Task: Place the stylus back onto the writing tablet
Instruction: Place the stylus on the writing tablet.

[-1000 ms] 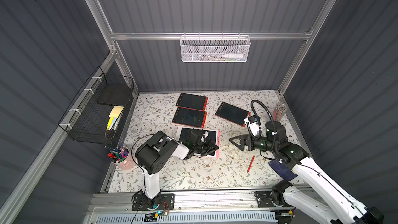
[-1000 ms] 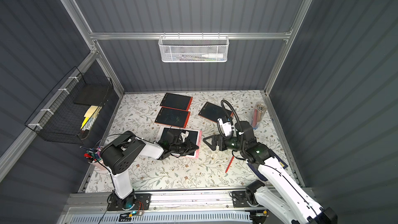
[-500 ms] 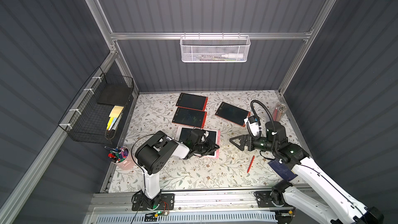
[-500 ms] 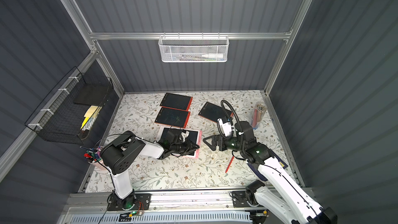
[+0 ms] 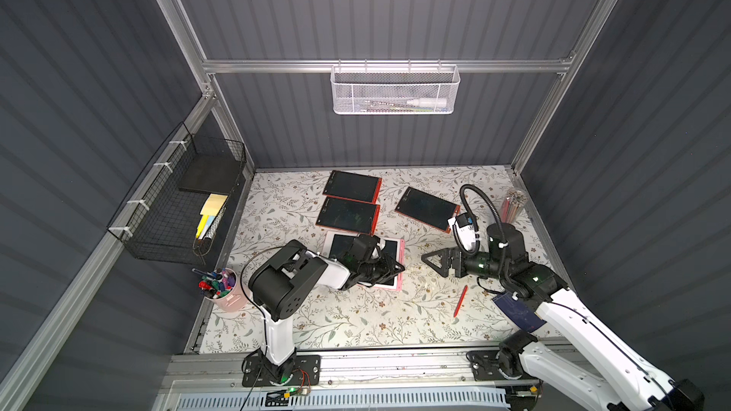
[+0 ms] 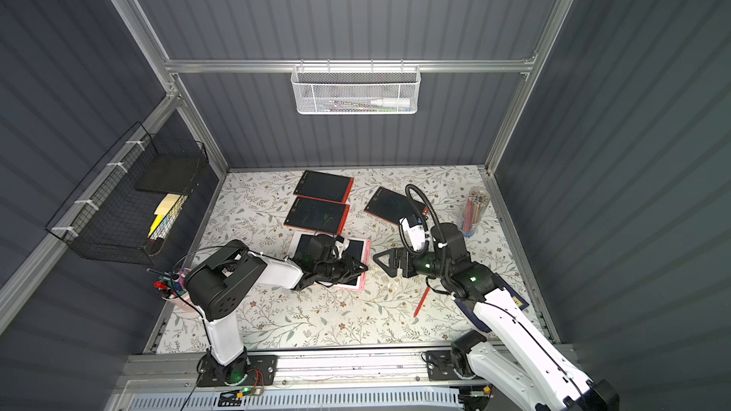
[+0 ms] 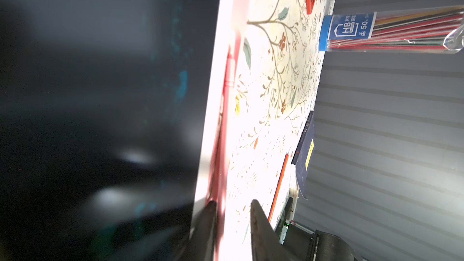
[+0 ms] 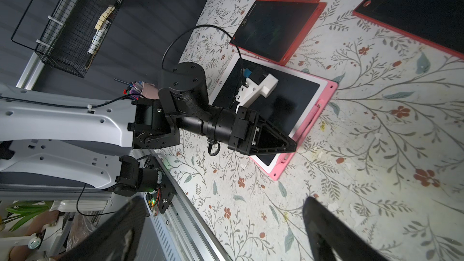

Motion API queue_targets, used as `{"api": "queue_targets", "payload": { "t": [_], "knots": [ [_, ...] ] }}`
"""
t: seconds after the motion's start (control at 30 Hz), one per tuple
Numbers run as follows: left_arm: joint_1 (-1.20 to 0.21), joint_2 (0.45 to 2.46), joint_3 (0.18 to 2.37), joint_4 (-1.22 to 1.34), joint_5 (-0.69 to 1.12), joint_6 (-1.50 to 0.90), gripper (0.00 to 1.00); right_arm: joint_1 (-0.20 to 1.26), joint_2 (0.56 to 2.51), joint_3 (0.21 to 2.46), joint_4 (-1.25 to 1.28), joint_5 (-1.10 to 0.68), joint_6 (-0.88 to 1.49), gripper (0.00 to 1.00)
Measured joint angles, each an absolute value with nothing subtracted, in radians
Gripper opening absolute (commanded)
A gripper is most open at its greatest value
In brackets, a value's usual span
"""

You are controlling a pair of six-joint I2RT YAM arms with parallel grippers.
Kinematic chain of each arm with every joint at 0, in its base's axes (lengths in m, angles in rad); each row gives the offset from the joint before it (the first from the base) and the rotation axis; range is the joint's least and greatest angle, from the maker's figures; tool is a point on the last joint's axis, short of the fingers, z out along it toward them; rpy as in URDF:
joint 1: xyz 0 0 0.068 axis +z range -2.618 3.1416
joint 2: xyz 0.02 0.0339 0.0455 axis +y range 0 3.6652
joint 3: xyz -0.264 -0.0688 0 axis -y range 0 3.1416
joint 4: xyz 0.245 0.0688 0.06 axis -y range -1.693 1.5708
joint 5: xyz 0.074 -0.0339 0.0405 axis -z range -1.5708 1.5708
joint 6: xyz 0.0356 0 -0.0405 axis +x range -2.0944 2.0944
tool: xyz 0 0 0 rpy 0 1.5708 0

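left gripper [image 7: 232, 205], jaws slightly parted and empty, straddles the pink stylus [image 7: 229, 71] lying lengthwise along the writing tablet [image 7: 213, 101] edge; right gripper [image 8: 223, 202], wide open, sits farther off.

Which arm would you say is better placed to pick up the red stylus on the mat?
Probably the right: the red stylus lies close beside that arm, and the right gripper is open and empty. The left gripper sits at the pink tablet's edge, farther away.
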State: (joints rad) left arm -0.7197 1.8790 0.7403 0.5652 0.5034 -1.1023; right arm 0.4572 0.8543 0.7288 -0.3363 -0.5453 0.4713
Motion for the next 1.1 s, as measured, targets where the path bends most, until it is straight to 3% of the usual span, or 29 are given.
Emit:
{"api": "queue_targets", "payload": {
  "t": [1.1],
  "knots": [
    [-0.693,1.861,0.834,0.356,0.392,-0.966,0.25,0.457,0.85,0.724,-0.336,-0.545,0.472,0.97]
  ]
}}
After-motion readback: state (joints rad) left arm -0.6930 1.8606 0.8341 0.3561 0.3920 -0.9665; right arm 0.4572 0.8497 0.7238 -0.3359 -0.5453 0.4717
